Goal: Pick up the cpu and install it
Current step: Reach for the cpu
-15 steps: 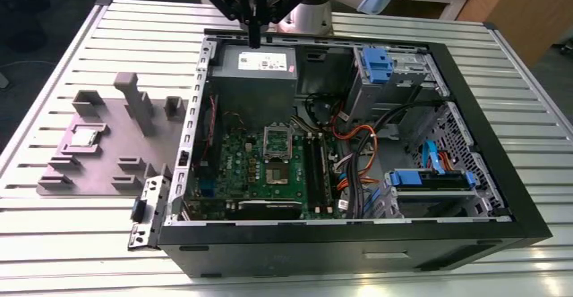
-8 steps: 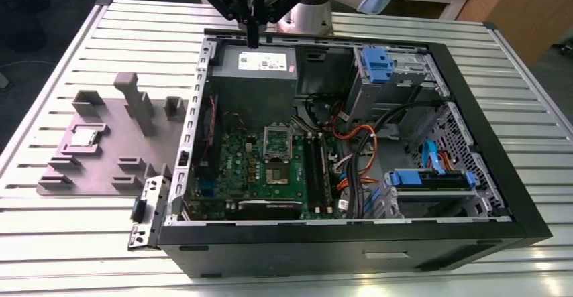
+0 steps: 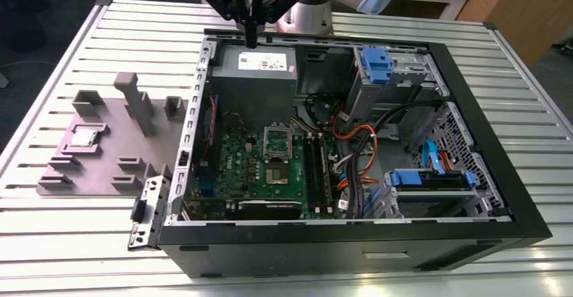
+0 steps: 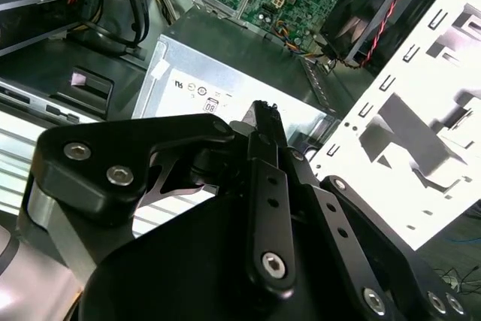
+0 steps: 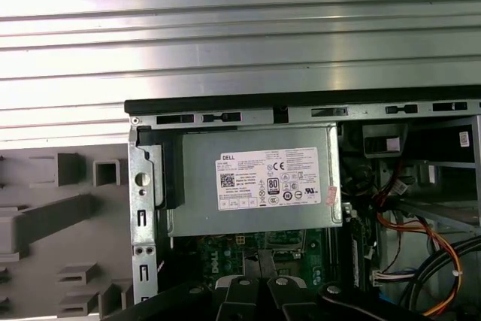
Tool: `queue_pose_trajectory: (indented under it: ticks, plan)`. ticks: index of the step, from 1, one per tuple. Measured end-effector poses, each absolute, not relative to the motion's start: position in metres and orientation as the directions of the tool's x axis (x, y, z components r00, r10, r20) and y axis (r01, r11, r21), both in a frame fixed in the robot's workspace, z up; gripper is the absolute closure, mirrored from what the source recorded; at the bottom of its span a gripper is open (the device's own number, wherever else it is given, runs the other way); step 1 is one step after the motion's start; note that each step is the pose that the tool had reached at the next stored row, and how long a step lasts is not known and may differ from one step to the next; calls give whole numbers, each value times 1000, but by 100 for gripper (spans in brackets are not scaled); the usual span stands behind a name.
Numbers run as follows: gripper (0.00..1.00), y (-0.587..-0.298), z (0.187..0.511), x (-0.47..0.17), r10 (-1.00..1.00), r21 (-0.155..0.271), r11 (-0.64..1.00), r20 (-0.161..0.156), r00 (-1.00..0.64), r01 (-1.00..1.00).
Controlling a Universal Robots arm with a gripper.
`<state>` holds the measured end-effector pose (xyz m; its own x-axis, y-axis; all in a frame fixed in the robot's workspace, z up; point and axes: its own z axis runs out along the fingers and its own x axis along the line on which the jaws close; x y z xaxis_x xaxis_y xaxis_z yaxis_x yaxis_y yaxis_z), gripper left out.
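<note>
The cpu (image 3: 85, 138) is a small silvery square lying in a recess of the grey fixture plate (image 3: 107, 149), on the exterior view's left of the open computer case. My gripper (image 3: 251, 39) hangs over the far edge of the case, above the grey box with a white label (image 3: 255, 66), well away from the cpu. Its fingers (image 4: 264, 122) are shut together with nothing between them. The green motherboard (image 3: 268, 169) lies inside the case with the silver socket frame (image 3: 278, 139) on it. Part of the motherboard (image 5: 248, 257) shows just past the labelled box (image 5: 259, 178).
The black case (image 3: 358, 243) sits on a slatted metal table (image 3: 90, 243). Inside it are orange and black cables (image 3: 358, 143), blue drive brackets (image 3: 376, 66) and a fan (image 4: 391, 5). Upright grey posts (image 3: 134, 99) rise from the fixture plate.
</note>
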<state>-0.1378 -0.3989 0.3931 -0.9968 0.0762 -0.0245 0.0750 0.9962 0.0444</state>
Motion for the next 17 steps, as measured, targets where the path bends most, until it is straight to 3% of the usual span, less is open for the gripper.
queue_pose_trajectory:
  ticks: [17]
  plan:
    - [89,-399,393,-143,76,44,996,-24,-997,75]
